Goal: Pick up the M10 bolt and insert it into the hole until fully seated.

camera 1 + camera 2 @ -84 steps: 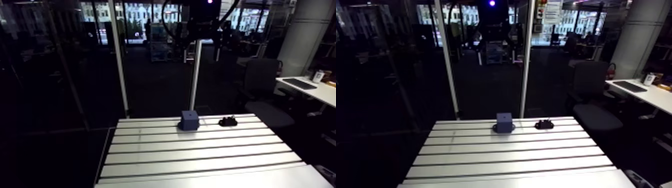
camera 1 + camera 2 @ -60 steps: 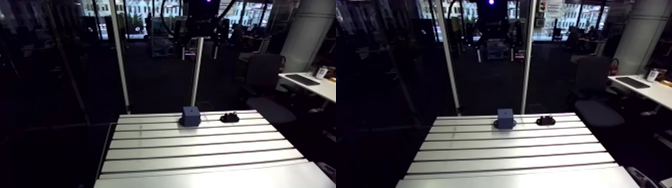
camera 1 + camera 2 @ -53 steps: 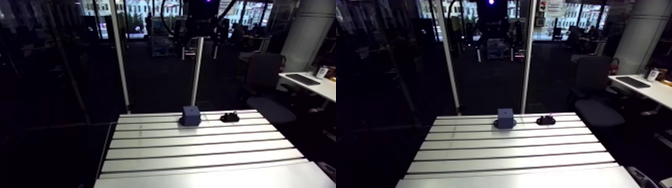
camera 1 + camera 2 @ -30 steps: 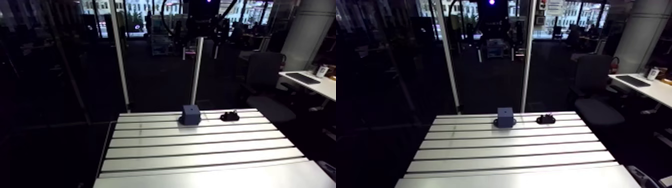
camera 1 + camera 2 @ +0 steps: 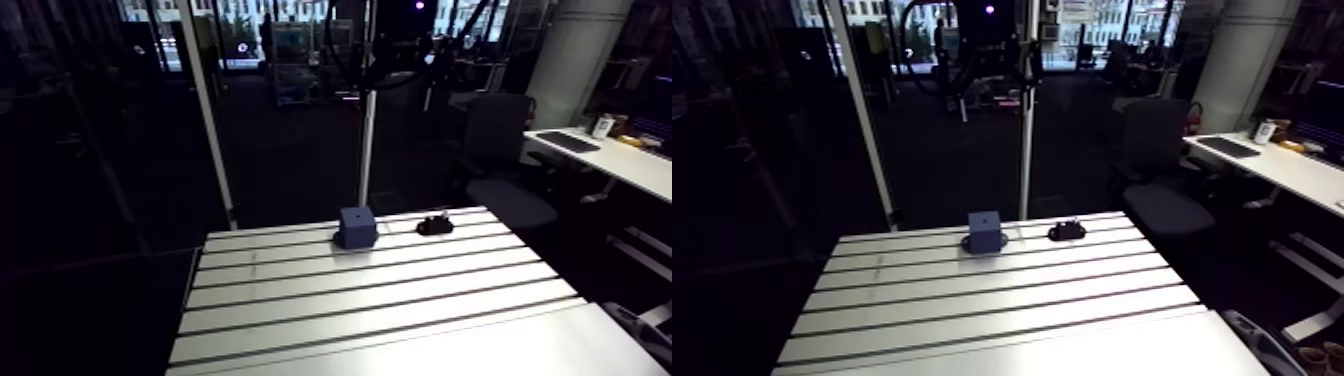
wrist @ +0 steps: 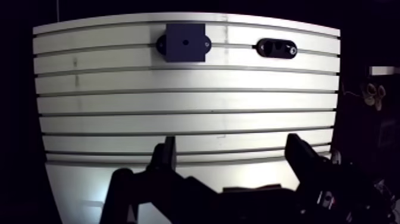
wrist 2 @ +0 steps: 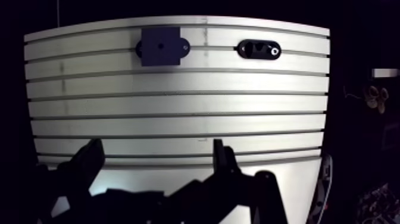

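Note:
A dark blue block with a small hole in its top stands near the table's far edge. Beside it lies a black holder. A small pale spot, at the holder's end away from the block, may be the bolt. In the arm view the block and the holder sit side by side at the back of the table. My gripper hangs high above the table's near part, far from both. It is open, with nothing between its fingers.
The slotted aluminium table stretches from the near edge to the block. A vertical pole rises just behind the table's far edge. The table's side edges drop off into dark floor.
The whole arm view has shifted since the earlier frames, so the camera moved. The block and the holder keep their places on the table.

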Robot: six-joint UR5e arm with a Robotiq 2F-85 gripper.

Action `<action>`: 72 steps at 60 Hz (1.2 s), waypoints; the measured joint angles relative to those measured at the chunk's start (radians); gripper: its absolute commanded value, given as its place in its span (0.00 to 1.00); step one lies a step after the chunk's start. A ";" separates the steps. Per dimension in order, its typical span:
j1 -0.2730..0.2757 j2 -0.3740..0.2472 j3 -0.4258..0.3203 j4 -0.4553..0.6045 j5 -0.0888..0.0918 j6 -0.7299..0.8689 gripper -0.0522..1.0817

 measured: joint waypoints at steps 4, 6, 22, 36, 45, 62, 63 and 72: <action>-0.018 0.010 0.003 -0.019 0.003 -0.033 0.06; -0.026 0.016 0.004 -0.029 0.005 -0.051 0.06; -0.099 0.070 0.003 -0.080 0.042 -0.168 0.06; -0.167 0.114 -0.006 -0.101 0.079 -0.239 0.06; -0.202 0.146 -0.010 -0.127 0.094 -0.268 0.06; -0.245 0.222 -0.009 -0.216 0.107 -0.285 0.06; -0.246 0.226 -0.009 -0.221 0.107 -0.285 0.06; -0.251 0.262 -0.009 -0.254 0.108 -0.285 0.06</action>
